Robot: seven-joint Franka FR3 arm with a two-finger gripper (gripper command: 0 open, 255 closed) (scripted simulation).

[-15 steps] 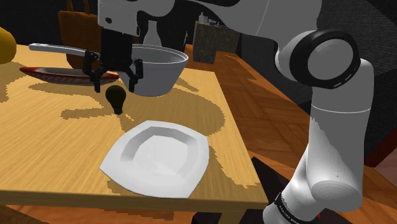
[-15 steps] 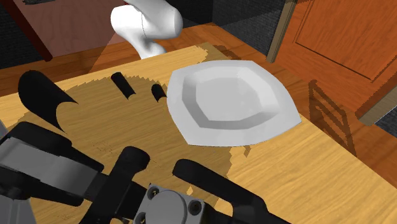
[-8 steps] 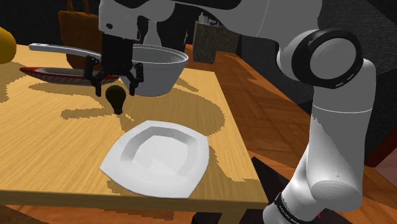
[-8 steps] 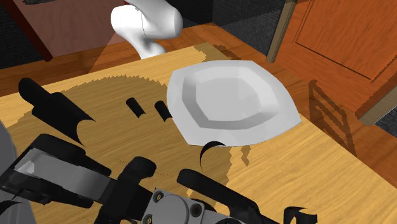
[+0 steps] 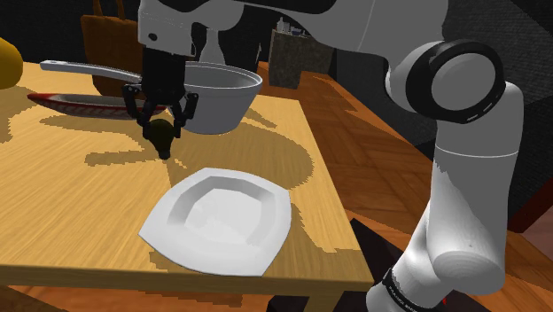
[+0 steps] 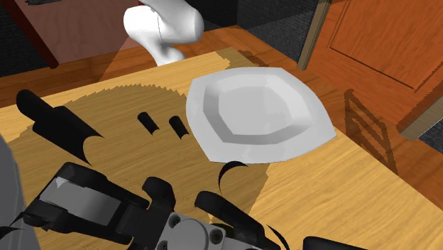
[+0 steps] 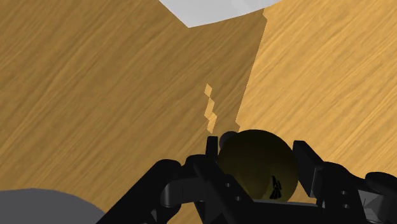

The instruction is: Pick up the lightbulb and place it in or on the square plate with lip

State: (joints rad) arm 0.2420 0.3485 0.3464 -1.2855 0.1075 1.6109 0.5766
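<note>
The lightbulb [image 5: 162, 139] is a dark olive bulb resting on the wooden table, just behind the plate's far corner. My gripper [image 5: 161, 124] has come down over it, and its black fingers are shut on the bulb's round body. In the wrist view the lightbulb [image 7: 254, 167] sits clasped by the gripper [image 7: 257, 159], one finger [image 7: 209, 154] pressing each side. The square plate with lip [image 5: 221, 222] is white and lies near the table's front edge. It also shows as the plate [image 6: 259, 113] from the other side, and a corner of the plate [image 7: 210, 7] lies ahead of the fingers.
A grey saucepan [image 5: 220, 96] with a long handle stands right behind the gripper. A flat dark red thing [image 5: 71, 105] lies at the shoulder view's left, with a yellow object [image 5: 7, 60] at the edge. The table's edge [image 5: 346, 222] drops to a wooden floor.
The fingers, spread wide either side of the bulb half a second ago, have closed on it. The hand has stayed at the same spot and height.
</note>
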